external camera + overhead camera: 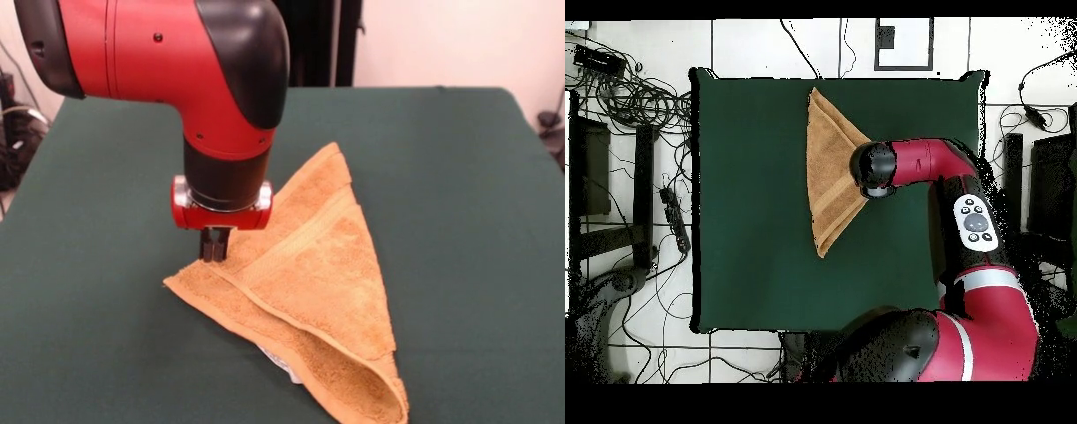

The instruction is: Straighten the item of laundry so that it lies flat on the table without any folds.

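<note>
While our claw (214,246) hangs from the red and black arm (177,53) with its two dark fingers drawn close together, we judge it clenched, its tips just at the towel's (318,291) upper fold edge; whether a pinch of cloth sits between them we cannot tell. The towel lies folded over itself into a triangle, one point towards the robot, a thick doubled corner at the opposite end, and a small white tag (281,362) peeping from under that end. In the overhead view the towel (827,170) rests on the table (755,250) nearer its middle than its far edge from the robot, the wrist covering the towel's corner. We judge the unfolding step is in hand: next we need a sure hold on the top layer only, then a lift and a carry across the fold line away from the towel's body, low enough that the lower layer stays put.
</note>
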`<state>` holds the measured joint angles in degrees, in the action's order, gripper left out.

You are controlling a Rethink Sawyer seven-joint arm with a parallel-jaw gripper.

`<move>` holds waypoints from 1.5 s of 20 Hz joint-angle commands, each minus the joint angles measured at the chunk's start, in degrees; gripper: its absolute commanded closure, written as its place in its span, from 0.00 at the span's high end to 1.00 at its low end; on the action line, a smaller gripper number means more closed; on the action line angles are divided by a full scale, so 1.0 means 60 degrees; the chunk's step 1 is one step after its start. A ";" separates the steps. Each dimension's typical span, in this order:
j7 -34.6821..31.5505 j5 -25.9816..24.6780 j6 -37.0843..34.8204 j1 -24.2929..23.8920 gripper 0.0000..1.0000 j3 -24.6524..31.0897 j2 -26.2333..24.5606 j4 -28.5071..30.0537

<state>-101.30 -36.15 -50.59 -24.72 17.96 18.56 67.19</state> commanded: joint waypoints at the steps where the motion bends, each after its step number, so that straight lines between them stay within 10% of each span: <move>1: 0.1993 -0.0192 -0.0597 0.0275 0.00 0.0556 -0.0529 0.0110; 30: 0.3235 0.0689 -0.1343 -0.0284 0.00 0.1750 0.1276 0.0939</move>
<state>-101.30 -34.88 -52.86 -26.95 19.85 24.13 67.70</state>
